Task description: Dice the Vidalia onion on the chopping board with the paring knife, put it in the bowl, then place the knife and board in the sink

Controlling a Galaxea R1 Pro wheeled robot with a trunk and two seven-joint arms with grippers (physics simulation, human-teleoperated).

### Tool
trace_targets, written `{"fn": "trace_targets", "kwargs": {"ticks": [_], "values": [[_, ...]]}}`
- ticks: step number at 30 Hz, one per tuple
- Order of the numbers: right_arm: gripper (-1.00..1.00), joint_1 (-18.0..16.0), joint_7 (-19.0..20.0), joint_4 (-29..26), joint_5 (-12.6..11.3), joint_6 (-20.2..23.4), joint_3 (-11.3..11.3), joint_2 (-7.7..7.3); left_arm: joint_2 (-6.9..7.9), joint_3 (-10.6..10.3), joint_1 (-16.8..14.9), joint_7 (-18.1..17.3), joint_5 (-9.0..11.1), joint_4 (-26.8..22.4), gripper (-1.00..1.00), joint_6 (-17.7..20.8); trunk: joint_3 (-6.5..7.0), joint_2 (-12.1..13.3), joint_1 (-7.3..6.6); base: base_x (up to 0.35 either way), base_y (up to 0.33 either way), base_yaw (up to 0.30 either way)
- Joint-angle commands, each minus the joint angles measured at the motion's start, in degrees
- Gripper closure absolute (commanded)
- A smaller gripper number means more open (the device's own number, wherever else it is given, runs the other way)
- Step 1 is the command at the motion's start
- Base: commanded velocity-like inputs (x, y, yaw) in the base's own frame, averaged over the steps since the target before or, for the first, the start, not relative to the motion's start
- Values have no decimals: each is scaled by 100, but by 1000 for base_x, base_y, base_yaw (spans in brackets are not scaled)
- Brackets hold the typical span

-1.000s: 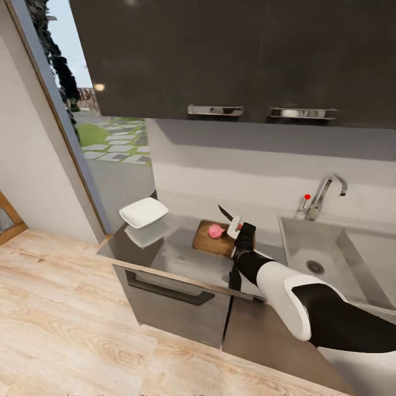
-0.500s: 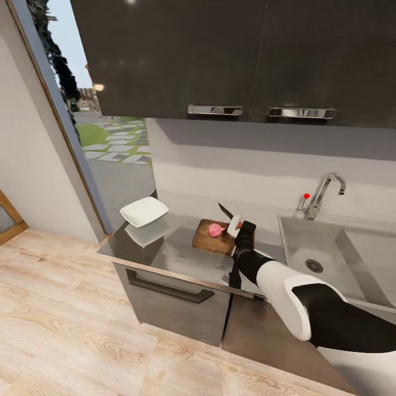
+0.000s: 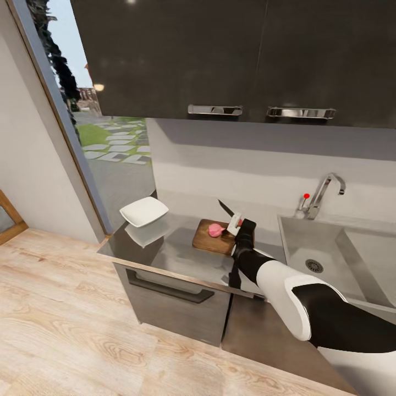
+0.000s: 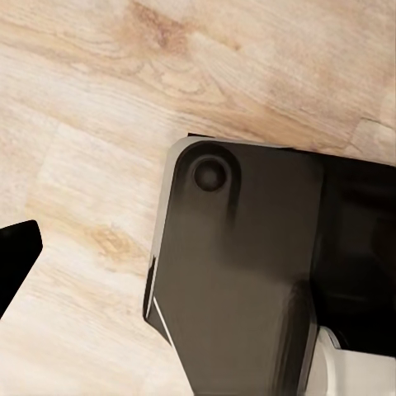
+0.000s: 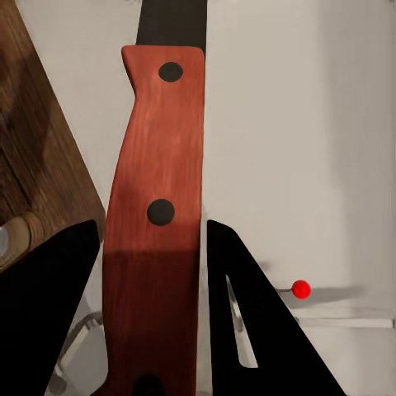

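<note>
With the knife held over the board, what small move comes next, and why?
Probably lower the right gripper so the dark blade of the red-handled paring knife meets the pink onion, which sits uncut on the brown wooden chopping board with the blade raised above it.

My head camera looked forward and down from well back over the bench (image 3: 181, 256) and sink (image 3: 308, 242). My right wrist camera sat very close behind the knife (image 5: 157, 231), sharing the board (image 5: 37, 165) and red tap knob (image 5: 301, 289). My left wrist camera faced the wooden floor (image 4: 99, 99).
</note>
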Motion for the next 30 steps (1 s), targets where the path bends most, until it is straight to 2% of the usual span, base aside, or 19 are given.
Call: {"fn": "trace_targets", "kwargs": {"ticks": [1, 7, 20, 30], "values": [[100, -6, -5, 5, 15, 34, 38, 2, 0, 6, 2, -35, 52, -4, -100, -1, -11, -11, 4, 0, 0, 0], [100, -6, 19, 23, 9, -164, 36, 2, 0, 6, 2, -41, 54, 10, -100, -3, -11, -11, 4, -12, 5, 0], [100, -6, 7, 21, 11, -193, 39, 2, 0, 6, 0, -45, 49, 13, -100, -3, -11, -11, 4, -185, 166, 0], [100, -6, 22, 22, 9, -186, 39, 2, 2, 6, 1, -37, 54, 14, -100, 1, -11, -11, 4, -23, 20, 0]]}}
